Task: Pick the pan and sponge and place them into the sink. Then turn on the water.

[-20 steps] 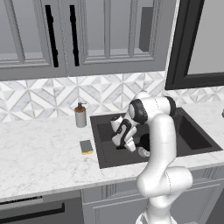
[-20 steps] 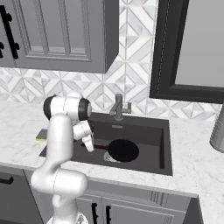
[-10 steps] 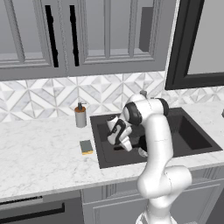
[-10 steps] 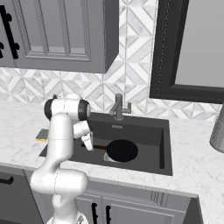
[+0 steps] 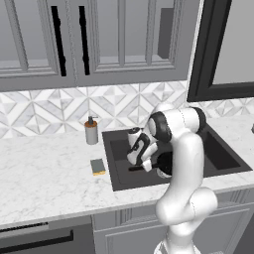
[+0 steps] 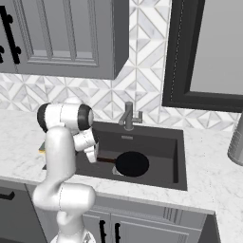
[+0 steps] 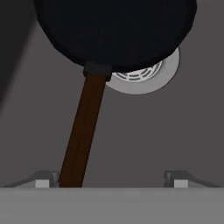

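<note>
- The soap dispenser (image 5: 91,130) stands upright on the counter (image 5: 44,173) by the backsplash, left of the basin and well apart from the arm's work, so it should not be in the way
- The sponge (image 5: 97,166) lies flat on the counter just beside the sink's left rim, untouched; by my judgement it is the next thing to fetch, and its spot near the edge looks like a short reach
- The fingers (image 7: 111,179) stand wide apart low inside the sink (image 6: 176,156); in the hand view the pan's handle runs up beside the left tip with nothing gripped between the two tips, so the pan looks released
- The pan (image 6: 132,163) rests flat on the sink floor, its black disc covering part of the silver drain (image 7: 144,78) and its brown handle pointing back toward the hand, which suits a thing set down by the handle
- The faucet (image 6: 128,116) rises behind the basin, no water showing; the arm itself hides most of the sponge in the right base view
- A grey metal vessel (image 6: 236,142) stands on the counter far right, clear of everything
</note>
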